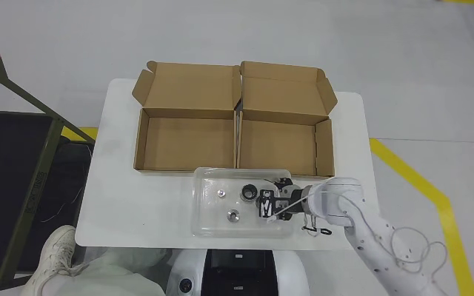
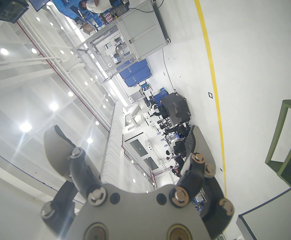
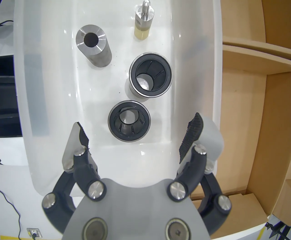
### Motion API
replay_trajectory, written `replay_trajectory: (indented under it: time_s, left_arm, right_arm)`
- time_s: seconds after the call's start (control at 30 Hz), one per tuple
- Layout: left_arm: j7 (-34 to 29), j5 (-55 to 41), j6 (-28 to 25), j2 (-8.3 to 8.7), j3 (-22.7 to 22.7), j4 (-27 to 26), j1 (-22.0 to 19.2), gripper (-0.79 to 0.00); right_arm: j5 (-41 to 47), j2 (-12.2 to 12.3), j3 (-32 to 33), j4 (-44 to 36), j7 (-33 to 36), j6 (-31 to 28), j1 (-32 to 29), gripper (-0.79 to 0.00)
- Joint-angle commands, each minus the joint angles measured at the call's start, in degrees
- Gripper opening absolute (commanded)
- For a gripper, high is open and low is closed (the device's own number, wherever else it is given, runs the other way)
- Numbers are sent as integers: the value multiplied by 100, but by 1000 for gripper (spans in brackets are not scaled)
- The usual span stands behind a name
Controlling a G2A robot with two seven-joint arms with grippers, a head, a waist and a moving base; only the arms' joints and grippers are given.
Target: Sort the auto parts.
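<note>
Looking down through the right wrist camera, I have the right gripper [image 3: 137, 128] hanging over the right end of the clear tray [image 1: 211, 214], its fingers spread wide and holding nothing. Right under it, between the fingers, stands a black-lined sleeve [image 3: 129, 137]. A second, similar sleeve [image 3: 150, 93] stands just beyond it. Farther along the tray are a plain steel cylinder [image 3: 97, 52] with a hole down its middle and a small pin [image 3: 143, 20] on a brass-coloured base. All four stand upright and apart from one another.

The left gripper [image 2: 124, 130] is up and away from the table [image 1: 111, 185], aimed out at the room, also spread and with nothing between its fingers.

From the top view, the two cardboard boxes, left box [image 1: 185, 144] and right box [image 1: 278, 148], sit side by side just past the tray with their lids folded back. I can make out nothing on their floors, though the near walls hide a thin strip.

So I judge the sorting barely begun. No part has reached a box, and all four are waiting in the tray. The near sleeve looks like my first pick.
</note>
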Motion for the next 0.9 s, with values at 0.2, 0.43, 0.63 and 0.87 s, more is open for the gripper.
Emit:
replay_trajectory:
  time_s: [0.2,0.43,0.63,0.87]
  left_arm:
    - [0,0,0,0,0,0,0,0]
    - [0,0,0,0,0,0,0,0]
    - [0,0,0,0,0,0,0,0]
    - [0,0,0,0,0,0,0,0]
  right_arm:
    - [-23,-20,-238,141,252,160,161,0]
    - [125,-42,-457,345,472,98,340,0]
    - [334,-52,-556,504,580,122,459,-43]
    - [544,-48,-612,654,598,128,566,-200]
